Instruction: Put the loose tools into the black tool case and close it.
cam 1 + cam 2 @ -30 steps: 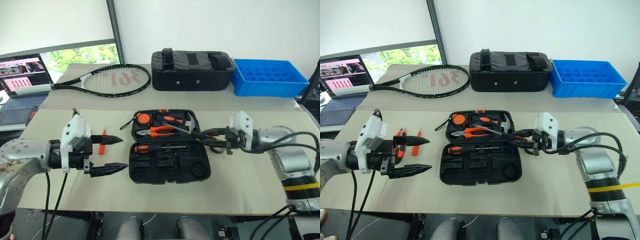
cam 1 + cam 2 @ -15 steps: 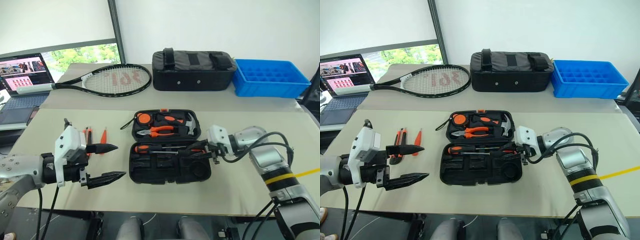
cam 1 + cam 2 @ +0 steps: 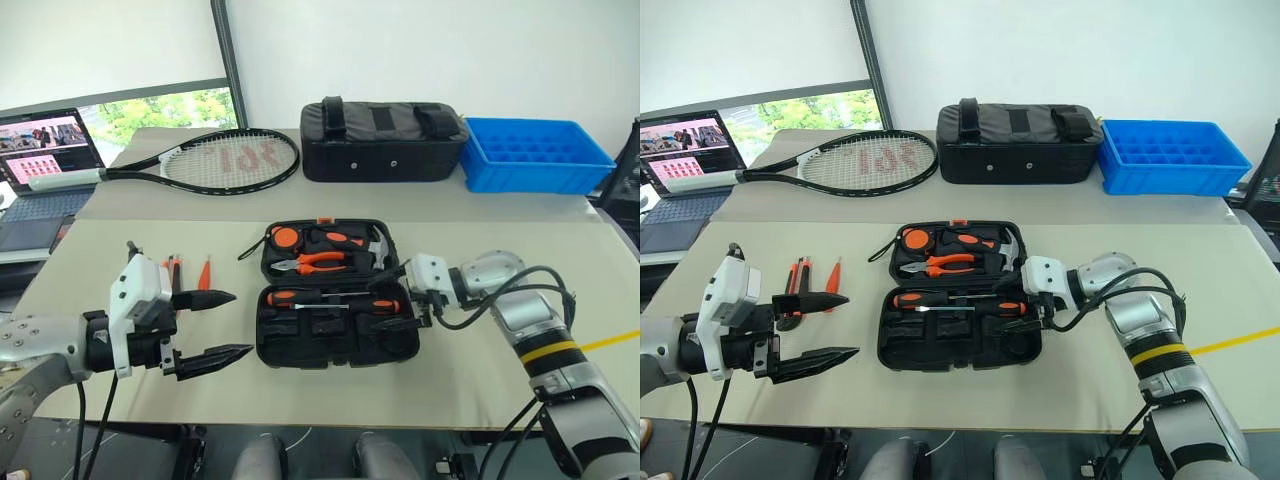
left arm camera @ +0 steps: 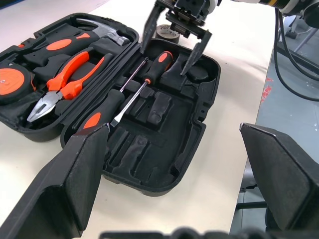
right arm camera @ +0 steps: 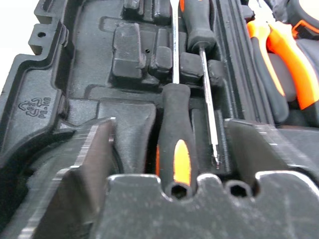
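The tool case [image 3: 338, 320] lies open on the counter [image 3: 480, 370], so I hold my right claw [image 4: 174, 42] spread over a seated screwdriver [image 4: 158, 63], left claw [image 3: 215, 326] spread too.

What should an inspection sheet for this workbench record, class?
Surface: beige table, nothing spilled.
Job's things: black tool case open, two screwdrivers in its front half; utility knife and slim orange tool loose beside it.
Clutter: tennis racket, black fabric bag, blue tray.
Grippers: left claw open, empty; right claw open astride a screwdriver handle.
Cables: black leads along the right arm.
Surroundings: laptop, window, white wall.
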### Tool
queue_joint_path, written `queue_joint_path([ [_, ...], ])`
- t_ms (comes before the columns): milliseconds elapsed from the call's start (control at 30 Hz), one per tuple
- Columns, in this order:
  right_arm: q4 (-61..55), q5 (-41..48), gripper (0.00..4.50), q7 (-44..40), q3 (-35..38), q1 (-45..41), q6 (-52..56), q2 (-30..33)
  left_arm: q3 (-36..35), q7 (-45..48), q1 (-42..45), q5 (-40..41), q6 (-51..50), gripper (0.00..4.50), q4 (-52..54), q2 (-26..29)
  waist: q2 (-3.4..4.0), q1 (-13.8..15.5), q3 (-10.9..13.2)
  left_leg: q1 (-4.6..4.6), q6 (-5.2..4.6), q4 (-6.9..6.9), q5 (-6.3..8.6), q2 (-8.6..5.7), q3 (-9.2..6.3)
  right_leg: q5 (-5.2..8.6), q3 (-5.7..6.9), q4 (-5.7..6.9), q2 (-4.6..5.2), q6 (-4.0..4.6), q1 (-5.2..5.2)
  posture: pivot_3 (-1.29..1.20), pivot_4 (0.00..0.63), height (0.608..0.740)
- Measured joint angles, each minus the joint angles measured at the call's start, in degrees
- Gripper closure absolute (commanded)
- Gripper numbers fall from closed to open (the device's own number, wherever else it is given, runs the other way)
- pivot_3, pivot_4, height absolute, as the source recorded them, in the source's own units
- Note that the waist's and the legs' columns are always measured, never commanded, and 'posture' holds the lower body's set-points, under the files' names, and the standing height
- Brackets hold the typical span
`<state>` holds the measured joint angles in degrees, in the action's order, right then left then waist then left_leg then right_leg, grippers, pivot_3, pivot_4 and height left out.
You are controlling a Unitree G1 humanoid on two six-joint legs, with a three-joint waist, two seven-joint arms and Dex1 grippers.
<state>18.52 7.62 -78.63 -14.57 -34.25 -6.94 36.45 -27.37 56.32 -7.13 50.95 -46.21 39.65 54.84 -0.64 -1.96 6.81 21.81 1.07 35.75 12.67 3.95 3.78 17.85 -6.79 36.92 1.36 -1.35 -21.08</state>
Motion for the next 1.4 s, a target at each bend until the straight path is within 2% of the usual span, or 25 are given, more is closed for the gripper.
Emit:
queue_joint_path([
  [133, -3.19, 5.25, 0.05, 1.79, 3.96, -0.15, 6.61, -2.07, 0.00, 0.10, -0.01, -0.04, 0.07, 0.00, -0.07, 0.01, 0.00, -0.39, 0.00, -0.01, 0.00, 0.00, 0.00, 0.01, -0.01, 0.00, 0.00, 0.05, -0.01, 0.01, 0.00, 0.00, 0.150, 0.708],
  [300, -7.98, 7.58, 0.05, 5.97, 4.69, 2.57, 14.10, -4.82, 0.28, 0.21, 0.44, -0.09, 0.16, 0.00, -0.50, 0.02, -0.01, -0.45, -0.01, -0.01, 0.00, -0.01, 0.00, 0.00, -0.06, 0.01, 0.02, 0.06, 0.00, 0.02, 0.01, 0.00, 0.150, 0.708],
  [333, -8.05, 7.93, 0.55, 6.62, 4.67, 3.36, 15.18, -5.43, 0.34, 0.28, 0.50, -0.09, 0.18, 0.00, -0.63, 0.02, -0.01, -0.43, -0.01, 0.00, 0.00, 0.00, 0.00, -0.01, -0.06, 0.01, 0.02, 0.06, 0.00, 0.02, 0.01, 0.00, 0.150, 0.708],
  [500, -7.91, 7.57, 2.12, 7.76, 4.48, 3.83, 16.40, -5.89, 0.81, 1.07, 0.51, -0.27, 0.55, 0.00, -1.55, 0.55, -0.01, -0.45, 0.00, -0.01, 0.00, -0.01, 0.00, -0.01, -0.05, 0.01, 0.03, 0.06, 0.00, 0.02, -0.01, 0.00, 0.150, 0.708],
  [667, -5.44, 4.75, 3.90, 8.94, 2.93, 3.83, 14.79, -6.70, 1.45, 1.35, 0.89, -0.62, 1.78, 0.00, -1.96, 0.89, -0.01, -0.58, 0.00, 0.00, 0.01, -0.02, 0.00, 0.00, -0.05, 0.02, 0.01, 0.06, -0.02, 0.03, -0.02, 0.00, 0.150, 0.708],
  [733, -3.55, 3.20, 4.44, 9.10, 1.75, 4.10, 14.21, -6.69, 1.46, 1.39, 0.85, -0.75, 2.16, 0.00, -2.09, 0.89, -0.01, -0.53, 0.00, 0.01, 0.00, -0.01, 0.00, -0.01, -0.05, 0.02, 0.01, 0.06, -0.02, 0.03, -0.03, 0.00, 0.150, 0.708],
  [1200, -3.60, -0.83, 4.44, 9.48, -0.80, 3.91, 9.44, -5.44, 1.52, 1.65, -1.37, -2.64, 3.65, 0.00, -2.23, 0.68, -0.11, -0.54, 0.00, -0.41, 0.01, -0.05, 0.01, 0.00, -0.05, 0.06, 0.01, 0.04, -0.01, 0.07, 0.32, 0.00, 0.150, 0.708],
  [1400, -4.93, 2.35, 4.44, 10.52, 0.79, 4.00, 14.60, -6.60, 1.48, -2.33, -2.19, -6.08, 6.16, 0.00, -3.95, -3.42, -0.16, -0.59, 0.03, -0.41, 0.01, -0.07, 0.00, 0.01, -0.05, 0.05, -0.01, 0.06, 0.00, 0.09, 0.31, 0.00, 0.150, 0.708],
])
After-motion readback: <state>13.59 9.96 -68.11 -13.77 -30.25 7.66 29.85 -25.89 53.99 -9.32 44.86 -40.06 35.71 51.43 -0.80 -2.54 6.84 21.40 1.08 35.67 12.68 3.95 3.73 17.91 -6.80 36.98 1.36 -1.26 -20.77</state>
